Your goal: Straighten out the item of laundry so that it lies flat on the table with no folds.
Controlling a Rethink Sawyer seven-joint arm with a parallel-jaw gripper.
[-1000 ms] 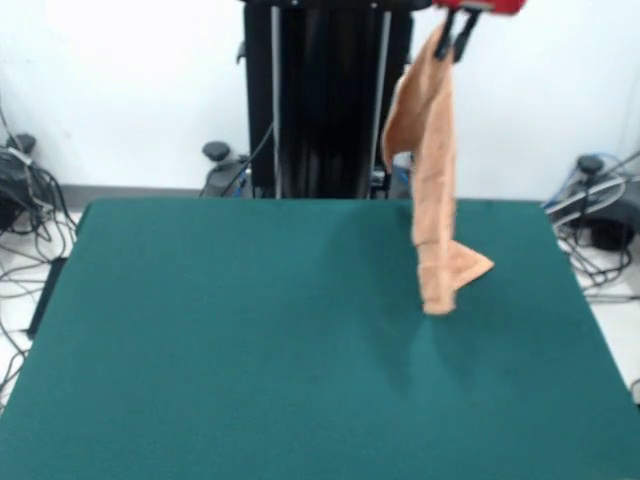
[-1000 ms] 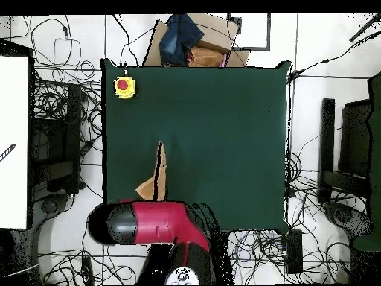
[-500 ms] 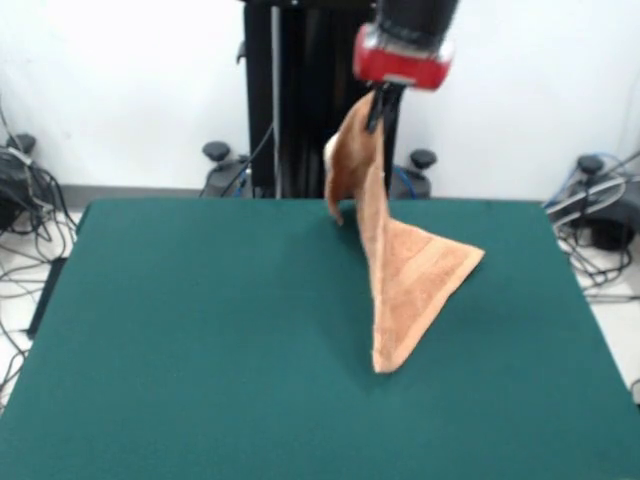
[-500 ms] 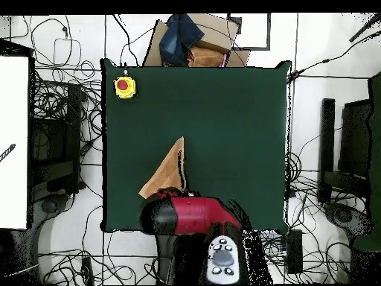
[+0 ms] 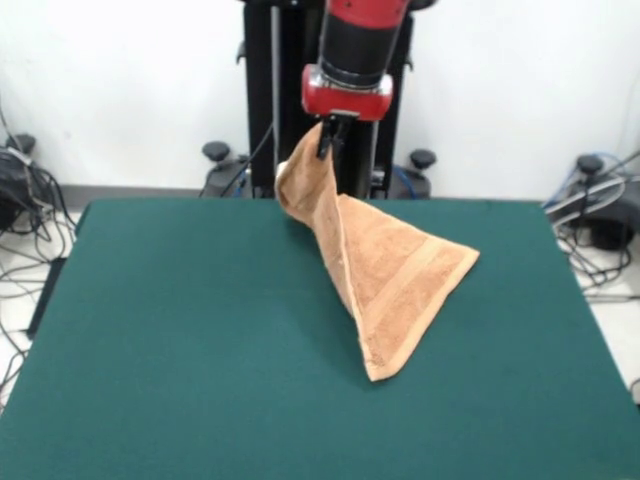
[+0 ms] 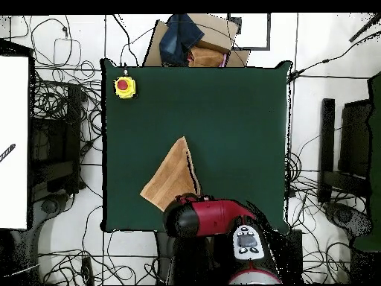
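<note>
Front view: my gripper [image 5: 326,143] is pinching one corner of the orange-tan towel [image 5: 385,270], holding it up above the green surface [image 5: 180,340].

From that raised corner I see the towel slope down as a slanted sheet, its lower corners resting on the surface, with a woven band running near its lower edge. Overhead, the towel [image 6: 171,177] lies on the side of the surface [image 6: 238,112] opposite the yellow box with a red button [image 6: 124,86], just beside the red arm [image 6: 212,218].

The towel [image 5: 385,265] is nubby orange-tan terry cloth with a flatter woven band, lying on the table's [image 5: 180,340] matt green felt.
</note>
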